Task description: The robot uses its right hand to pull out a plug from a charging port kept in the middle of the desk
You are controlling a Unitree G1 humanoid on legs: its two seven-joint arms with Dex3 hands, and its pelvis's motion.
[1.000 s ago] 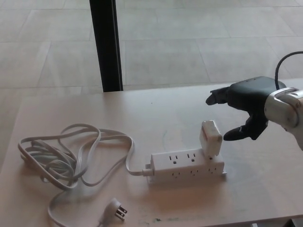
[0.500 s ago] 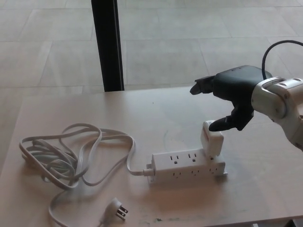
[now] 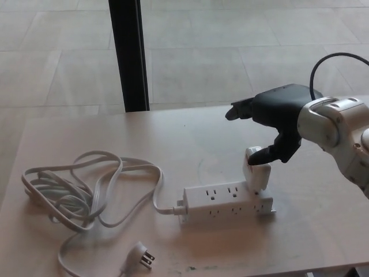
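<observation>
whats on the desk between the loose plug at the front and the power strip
Nothing: the head view shows bare desk between the loose plug and the power strip. The white cord loops off to the left.

Right hand [image 3: 271, 118] comes in from the right, hovering over the white plug [image 3: 255, 171], fingers spread, and the thumb tip sits right at the plug's top edge, touching or just about. The plug leans a little, seated in the right end of the white power strip [image 3: 228, 202], which lies mid-counter [image 3: 104, 130]. From the strip's left end, the white cord [image 3: 86, 184] runs off in loose loops across the left side, and its own pronged end [image 3: 141, 255] lies near the front edge. A dark post [image 3: 129, 55] stands behind the counter on a tiled floor [image 3: 230, 52]
</observation>
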